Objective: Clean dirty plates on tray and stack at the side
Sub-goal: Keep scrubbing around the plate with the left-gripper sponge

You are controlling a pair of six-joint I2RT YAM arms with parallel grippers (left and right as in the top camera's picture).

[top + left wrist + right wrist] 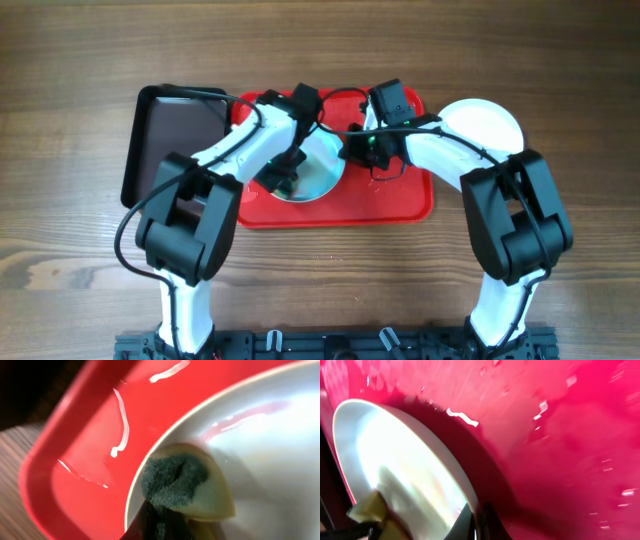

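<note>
Caught mid-scrub: clamped sponge (182, 482) in left gripper (157, 522), pressed onto plate (270, 475) on tray (75, 460); pinched same plate, seemingly, with right gripper (476, 522). Needed next: wiping red streak (245, 415).

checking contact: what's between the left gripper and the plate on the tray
A yellow-and-green sponge, pressed on the plate; left wrist view shows it.

The red tray (405, 200), with rounded corners and a raised rim, lies flat mid-table. A pale plate (320, 172) sits on its left half, glossy, with a thin red streak (250, 414) across it. A white plate (487, 122) lies on the table, just beside the tray's far right corner.
</note>
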